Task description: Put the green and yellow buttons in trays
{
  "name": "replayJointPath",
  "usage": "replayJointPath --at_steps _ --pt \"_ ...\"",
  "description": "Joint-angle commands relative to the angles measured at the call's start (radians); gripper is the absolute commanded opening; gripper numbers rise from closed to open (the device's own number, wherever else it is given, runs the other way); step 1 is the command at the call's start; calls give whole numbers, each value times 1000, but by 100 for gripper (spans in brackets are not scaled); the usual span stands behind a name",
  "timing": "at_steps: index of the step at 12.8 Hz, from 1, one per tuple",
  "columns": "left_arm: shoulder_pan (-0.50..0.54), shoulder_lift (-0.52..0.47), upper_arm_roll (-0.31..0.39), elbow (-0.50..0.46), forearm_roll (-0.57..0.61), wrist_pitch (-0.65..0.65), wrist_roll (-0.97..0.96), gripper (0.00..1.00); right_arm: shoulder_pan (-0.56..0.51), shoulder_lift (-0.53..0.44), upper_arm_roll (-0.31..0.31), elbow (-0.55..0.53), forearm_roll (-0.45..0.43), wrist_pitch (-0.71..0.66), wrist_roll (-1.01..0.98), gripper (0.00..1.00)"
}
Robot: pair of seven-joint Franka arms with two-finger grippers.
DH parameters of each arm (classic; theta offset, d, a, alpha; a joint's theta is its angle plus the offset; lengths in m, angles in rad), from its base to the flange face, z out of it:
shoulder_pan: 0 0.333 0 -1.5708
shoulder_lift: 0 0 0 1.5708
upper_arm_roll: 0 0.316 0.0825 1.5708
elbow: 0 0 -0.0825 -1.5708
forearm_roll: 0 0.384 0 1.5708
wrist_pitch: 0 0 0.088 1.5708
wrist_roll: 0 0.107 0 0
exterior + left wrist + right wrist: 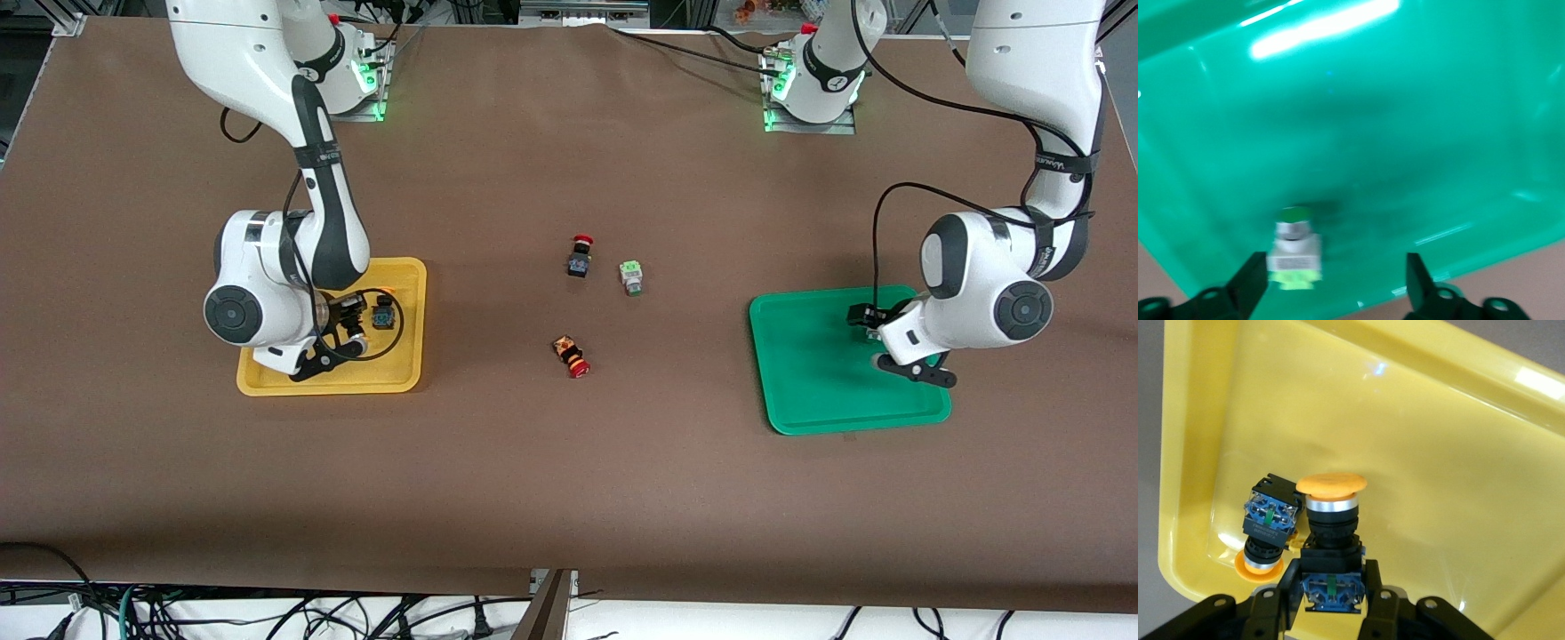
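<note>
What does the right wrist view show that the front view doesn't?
Only the right wrist view shows the right gripper shut on a yellow button, with a second yellow button lying beside it. Only the front view shows the green tray, the left gripper over it, one green button and two red switches mid-table. Both show the yellow tray.

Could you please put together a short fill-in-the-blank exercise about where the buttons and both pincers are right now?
1. The right pincer is shut on a ____-capped button over the yellow tray.
2. The open left pincer is over the ____ tray.
3. Out on the table lie a green-capped button and ____ red-capped switches.

Missing words: yellow; green; two
</note>
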Motion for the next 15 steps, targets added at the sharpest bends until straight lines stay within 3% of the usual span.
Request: replayJointPath --at_steps 1,2,5,11,15 --pt "-21 -15 -108 34 -26 -57 -147 100 14 -39 -10 -33 18 16 -19 78" --pt "-24 -17 -156 34 -27 -54 -216 100 14 -43 -18 -27 18 11 -13 89" --pt "-55 -9 -294 25 -43 -31 -471 100 20 -83 -21 -5 18 4 53 98" --pt "-196 17 -445 -82 -26 207 -930 100 33 -270 -15 -2 3 -64 295 99" --pt "-249 49 -477 -98 46 281 -1097 100 44 -464 8 -2 -157 -217 508 99"
